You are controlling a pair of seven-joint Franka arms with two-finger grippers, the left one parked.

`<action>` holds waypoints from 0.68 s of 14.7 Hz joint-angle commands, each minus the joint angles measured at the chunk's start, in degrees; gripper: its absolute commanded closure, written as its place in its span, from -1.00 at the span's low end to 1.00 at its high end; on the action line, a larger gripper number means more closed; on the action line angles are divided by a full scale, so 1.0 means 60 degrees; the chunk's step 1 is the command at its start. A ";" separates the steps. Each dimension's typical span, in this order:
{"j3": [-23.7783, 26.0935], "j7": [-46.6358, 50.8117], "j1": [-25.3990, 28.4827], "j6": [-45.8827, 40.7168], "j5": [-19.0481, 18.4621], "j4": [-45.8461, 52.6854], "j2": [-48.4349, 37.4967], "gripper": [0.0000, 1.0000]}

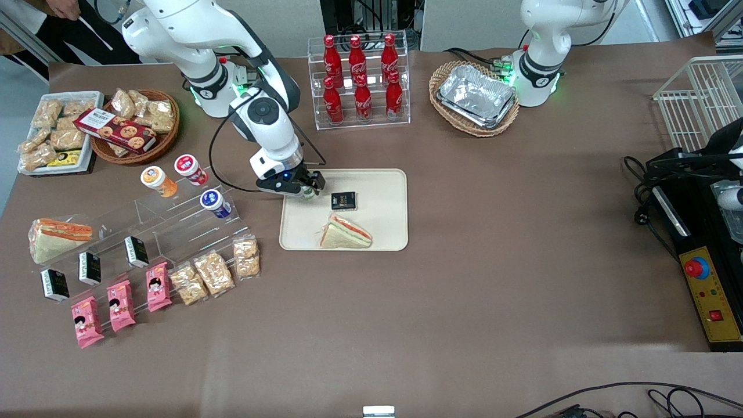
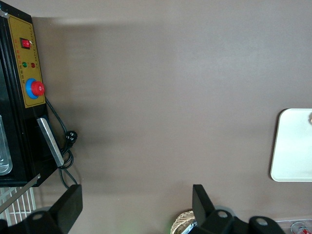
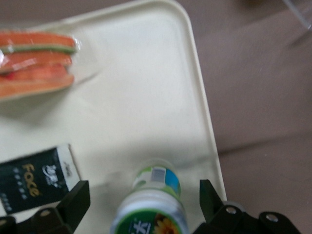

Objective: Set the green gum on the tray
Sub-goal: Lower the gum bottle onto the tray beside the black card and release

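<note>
- Between the spread fingers of the gripper (image 3: pixel 145 195) stood the green gum (image 3: pixel 153 202), upright on the tray (image 3: pixel 146 87); the fingers stood apart from it.
- Just beside the gripper lay a black packet (image 3: pixel 36 178); the wrapped sandwich (image 3: pixel 36 63) lay farther off.

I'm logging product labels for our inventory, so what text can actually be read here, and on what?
"Face": black packet on the tray.
White script on the red cola bottles: too small to read.
Print on the green gum lid, between the open gripper fingers: partial, unreadable.
Red cookie box: unreadable.
</note>
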 commanded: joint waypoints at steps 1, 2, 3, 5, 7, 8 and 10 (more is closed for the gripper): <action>0.0005 0.0135 -0.0343 -0.0384 -0.0309 -0.0064 -0.0764 -1.00; -0.0010 0.0106 -0.0373 -0.0648 -0.0309 -0.0035 -0.1042 -1.00; 0.0005 0.0092 -0.0460 -0.0955 -0.0309 0.0023 -0.1291 -1.00; -0.0010 -0.0287 -0.0534 -0.1861 -0.0280 0.0315 -0.1746 -1.00; -0.0185 -0.0654 -0.0534 -0.3163 -0.0177 0.0841 -0.2200 -1.00; -0.0316 -0.0960 -0.0534 -0.3909 -0.0162 0.1192 -0.2376 -1.00; -0.0478 -0.1721 -0.0534 -0.5447 -0.0075 0.2026 -0.2626 -1.00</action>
